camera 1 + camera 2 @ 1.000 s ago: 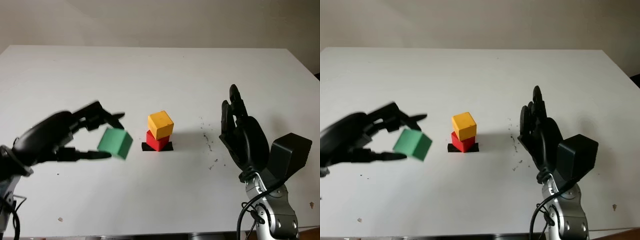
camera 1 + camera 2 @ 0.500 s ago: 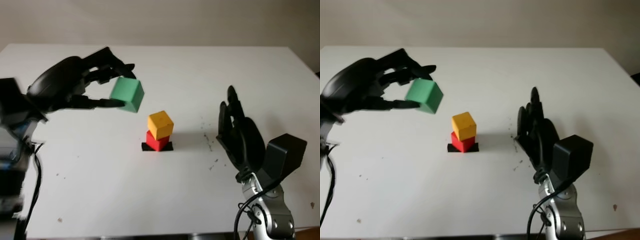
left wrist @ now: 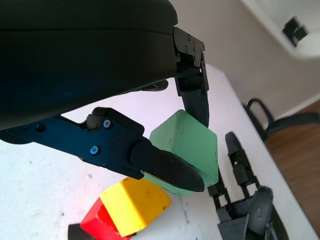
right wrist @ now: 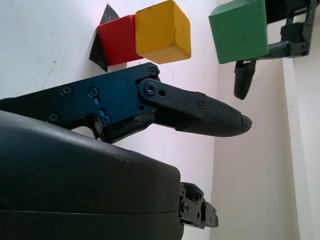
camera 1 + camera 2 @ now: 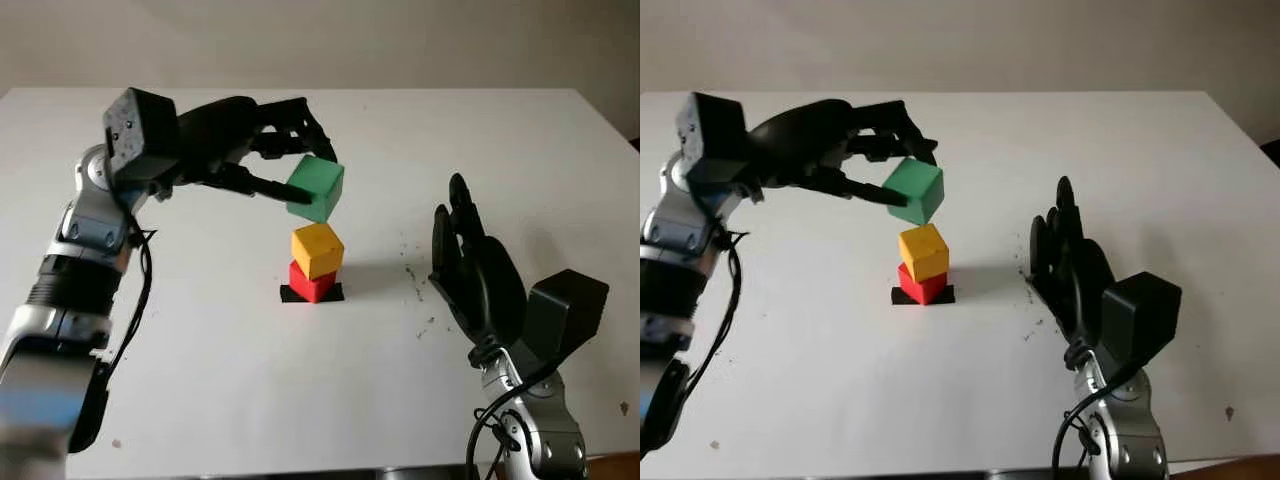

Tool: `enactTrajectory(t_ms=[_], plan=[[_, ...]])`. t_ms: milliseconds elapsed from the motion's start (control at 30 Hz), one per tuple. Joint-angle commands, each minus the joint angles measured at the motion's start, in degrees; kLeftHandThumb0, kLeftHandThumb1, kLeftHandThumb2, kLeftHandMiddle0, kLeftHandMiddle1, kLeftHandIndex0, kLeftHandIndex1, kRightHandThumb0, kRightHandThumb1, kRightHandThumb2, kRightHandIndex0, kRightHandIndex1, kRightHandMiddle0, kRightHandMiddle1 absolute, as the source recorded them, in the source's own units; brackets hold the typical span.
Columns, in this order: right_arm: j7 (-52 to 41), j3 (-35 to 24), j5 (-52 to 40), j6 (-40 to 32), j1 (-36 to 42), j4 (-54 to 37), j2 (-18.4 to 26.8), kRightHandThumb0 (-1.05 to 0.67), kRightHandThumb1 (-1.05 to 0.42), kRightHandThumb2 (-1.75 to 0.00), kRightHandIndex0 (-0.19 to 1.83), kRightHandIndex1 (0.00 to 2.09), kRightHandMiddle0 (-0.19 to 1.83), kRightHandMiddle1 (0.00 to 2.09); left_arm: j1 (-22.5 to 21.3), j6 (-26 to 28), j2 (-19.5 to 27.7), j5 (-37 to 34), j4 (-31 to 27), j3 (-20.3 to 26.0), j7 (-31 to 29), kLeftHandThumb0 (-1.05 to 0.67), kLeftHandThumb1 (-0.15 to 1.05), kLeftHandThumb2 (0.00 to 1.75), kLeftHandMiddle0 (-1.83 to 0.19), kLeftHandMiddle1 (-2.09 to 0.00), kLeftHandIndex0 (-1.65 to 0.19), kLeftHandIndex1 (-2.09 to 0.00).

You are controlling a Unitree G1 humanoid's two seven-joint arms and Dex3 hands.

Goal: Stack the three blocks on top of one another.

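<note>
Green cube [image 5: 317, 188], now over yellow cube [image 5: 317, 249]

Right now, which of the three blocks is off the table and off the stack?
The green block, held in the left hand above the yellow block, which sits on the red block.
</note>
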State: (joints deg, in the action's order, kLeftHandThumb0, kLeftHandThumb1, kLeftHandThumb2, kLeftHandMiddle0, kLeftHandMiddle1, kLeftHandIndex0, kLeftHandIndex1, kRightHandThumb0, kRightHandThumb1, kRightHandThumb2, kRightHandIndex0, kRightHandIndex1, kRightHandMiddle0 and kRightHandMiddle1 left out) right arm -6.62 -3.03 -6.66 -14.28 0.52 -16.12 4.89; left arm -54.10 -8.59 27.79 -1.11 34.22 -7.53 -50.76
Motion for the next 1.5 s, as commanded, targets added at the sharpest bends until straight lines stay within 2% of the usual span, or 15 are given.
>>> enactTrajectory(t_ms=[0,233,467,800,1067,1467], plan=[[0.0,-0.1,0.2,0.7,0.2,-0.5,0.4,-0.73,-1.05,-0.67,-0.19,0.00,-0.19,0.00,-3.4,-0.9,-0.6,0.4,2.2,-0.5,-1.3,-0.46,1.02,0.05,-0.24,-0.05,-0.38,-1.53],[0.6,0.3,0.3,0.2,0.3,-1.0,-0.1,-0.74,-1.05,-0.65,-0.19,0.00,-0.19,0.00,-8.5,-3.2,-1.2,2.2,11.0,-2.1,-7.6,-0.44,1.02,0.05,-0.28,-0.07,-0.40,-1.55],[0.5,0.2,-0.2,0.2,0.7,-1.2,0.0,-0.73,-1.05,-0.65,-0.19,0.00,-0.19,0.00,-10.5,-3.8,-1.3,3.2,15.2,-1.9,-10.0,-0.48,1.01,0.05,-0.28,-0.06,-0.43,-1.54],[0.9,0.2,0.0,0.4,0.9,-1.3,0.0,-0.73,-1.05,-0.64,-0.19,0.00,-0.19,0.00,-10.6,-5.5,-1.5,4.2,16.9,-1.8,-10.0,-0.49,1.01,0.06,-0.27,-0.05,-0.40,-1.56],[0.7,0.3,0.5,1.4,1.2,-1.2,0.2,-0.73,-1.05,-0.65,-0.19,0.00,-0.19,0.00,-9.6,-3.4,-2.6,3.4,16.0,-1.4,-9.7,-0.45,1.00,0.05,-0.27,-0.05,-0.38,-1.62],[0.2,-0.2,-0.4,0.7,1.5,-1.8,0.2,-0.72,-1.05,-0.66,-0.19,0.00,-0.19,0.00,-9.1,-3.2,-3.7,3.1,15.8,-1.2,-9.7,-0.47,1.01,0.05,-0.25,-0.05,-0.35,-1.65]])
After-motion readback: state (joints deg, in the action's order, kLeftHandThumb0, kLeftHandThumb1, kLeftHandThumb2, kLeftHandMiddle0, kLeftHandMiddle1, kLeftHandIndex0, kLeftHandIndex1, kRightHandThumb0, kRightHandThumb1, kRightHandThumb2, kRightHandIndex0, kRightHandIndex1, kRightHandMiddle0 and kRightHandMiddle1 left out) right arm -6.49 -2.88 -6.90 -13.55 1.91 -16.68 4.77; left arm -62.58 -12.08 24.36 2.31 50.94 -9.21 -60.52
